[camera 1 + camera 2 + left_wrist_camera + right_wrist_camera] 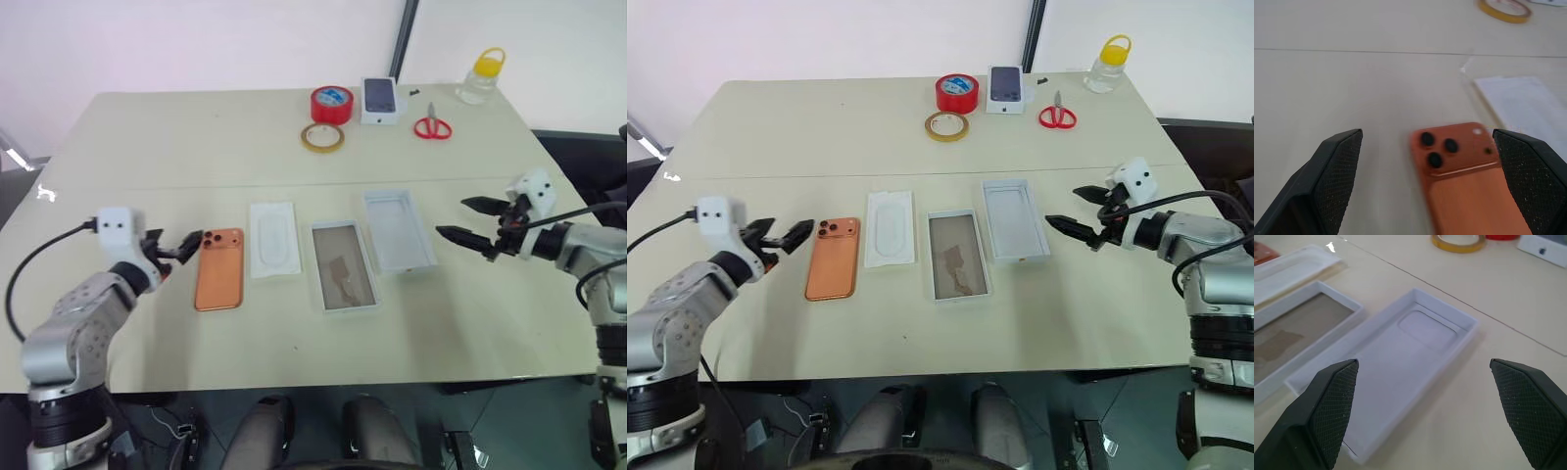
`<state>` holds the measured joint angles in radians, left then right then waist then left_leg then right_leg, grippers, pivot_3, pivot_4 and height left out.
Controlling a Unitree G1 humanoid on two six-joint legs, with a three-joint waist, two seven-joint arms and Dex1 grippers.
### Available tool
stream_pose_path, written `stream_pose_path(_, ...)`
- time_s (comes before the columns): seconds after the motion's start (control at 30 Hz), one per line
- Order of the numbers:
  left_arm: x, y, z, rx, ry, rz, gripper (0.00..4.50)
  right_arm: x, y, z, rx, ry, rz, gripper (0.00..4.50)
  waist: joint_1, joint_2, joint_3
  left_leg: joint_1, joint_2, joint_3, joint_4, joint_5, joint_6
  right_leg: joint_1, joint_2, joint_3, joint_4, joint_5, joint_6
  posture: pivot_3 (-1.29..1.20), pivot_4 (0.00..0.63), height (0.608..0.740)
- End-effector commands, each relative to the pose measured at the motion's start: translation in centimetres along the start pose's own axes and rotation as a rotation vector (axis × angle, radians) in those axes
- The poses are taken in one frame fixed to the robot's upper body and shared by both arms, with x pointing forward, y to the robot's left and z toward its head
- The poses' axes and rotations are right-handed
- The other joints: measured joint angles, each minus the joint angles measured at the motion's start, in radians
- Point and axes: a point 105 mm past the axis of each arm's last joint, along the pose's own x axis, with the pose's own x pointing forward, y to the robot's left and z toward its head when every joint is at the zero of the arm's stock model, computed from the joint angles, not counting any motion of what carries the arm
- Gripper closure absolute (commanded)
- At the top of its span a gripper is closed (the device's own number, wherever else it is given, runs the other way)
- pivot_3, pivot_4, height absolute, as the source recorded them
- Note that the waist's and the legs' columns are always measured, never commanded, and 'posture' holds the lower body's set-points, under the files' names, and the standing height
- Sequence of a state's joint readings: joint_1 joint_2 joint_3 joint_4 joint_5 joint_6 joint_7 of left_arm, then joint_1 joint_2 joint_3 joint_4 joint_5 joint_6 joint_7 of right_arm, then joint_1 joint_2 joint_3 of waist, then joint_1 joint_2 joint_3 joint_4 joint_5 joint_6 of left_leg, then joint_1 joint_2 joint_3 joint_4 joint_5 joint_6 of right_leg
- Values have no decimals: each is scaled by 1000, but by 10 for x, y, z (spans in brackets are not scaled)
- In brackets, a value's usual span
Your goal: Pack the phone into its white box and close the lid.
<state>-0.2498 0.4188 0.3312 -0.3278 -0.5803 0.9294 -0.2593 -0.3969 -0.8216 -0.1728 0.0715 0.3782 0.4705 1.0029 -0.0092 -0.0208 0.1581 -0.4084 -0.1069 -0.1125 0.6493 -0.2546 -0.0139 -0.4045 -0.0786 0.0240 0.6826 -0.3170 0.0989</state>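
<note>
Pale beige surface [147, 127] under white walls, and I've got everything laid out in a row in front of me; nothing is packed yet. Flat orange-copper phone [218, 268] lies camera-side up on the surface, at the left end of the row; beside it the flat white moulded insert [272, 238], then the shallow white cardboard box with the brownish inside [344, 265], sitting empty, then the shallow white cardboard lid [398, 228], plain inside facing up, apart from the box. So all of it is ahead of me, by my reckoning: phone into the box, insert sorted, lid turned over and seated.

Left gripper [176, 249] hovers just beside the phone's camera corner, fingers [1334, 169] spread wide, holding nothing; in the left wrist view the phone sits between them, untouched as far as I can tell. Right gripper [470, 220] hangs near the lid's outer edge, fingers [1327, 401] wide too, empty, clear of the lid.

Far end: red tape roll [331, 103], yellowish tape ring [322, 136], small white box with a dark phone picture [379, 99], red scissors [431, 125], yellow-capped jar [481, 76].
</note>
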Motion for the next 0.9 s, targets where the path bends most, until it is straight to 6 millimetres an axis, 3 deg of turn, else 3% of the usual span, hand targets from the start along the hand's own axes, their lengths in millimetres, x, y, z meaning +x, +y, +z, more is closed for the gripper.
stream_pose_path(0.03,17,-42,12,-75,9,-111,27,11,32,24,-119,-52,87,0,1,-1,0,0,0,0,0,0,0,0,0,0,0,0,0,0,150,740)
stream_pose_path(0.2,33,-62,4,-183,136,-141,27,19,77,38,-175,-83,209,0,-6,-1,0,0,0,0,0,0,0,-1,1,0,1,0,0,0,150,740)
stream_pose_path(0.33,34,-69,5,-226,161,-162,27,20,98,39,-189,-80,262,0,-2,-2,1,0,0,0,1,0,-1,0,1,0,1,0,0,0,150,740)
stream_pose_path(0.53,29,-58,-1,-245,218,-85,27,26,108,37,-182,-76,292,0,-1,-2,1,0,0,0,1,1,-1,0,1,0,1,0,0,0,150,740)
stream_pose_path(0.9,24,-71,-21,-275,332,-104,27,33,114,34,-173,-84,325,0,-1,-2,1,0,0,0,1,1,-1,0,1,0,1,0,0,0,150,740)
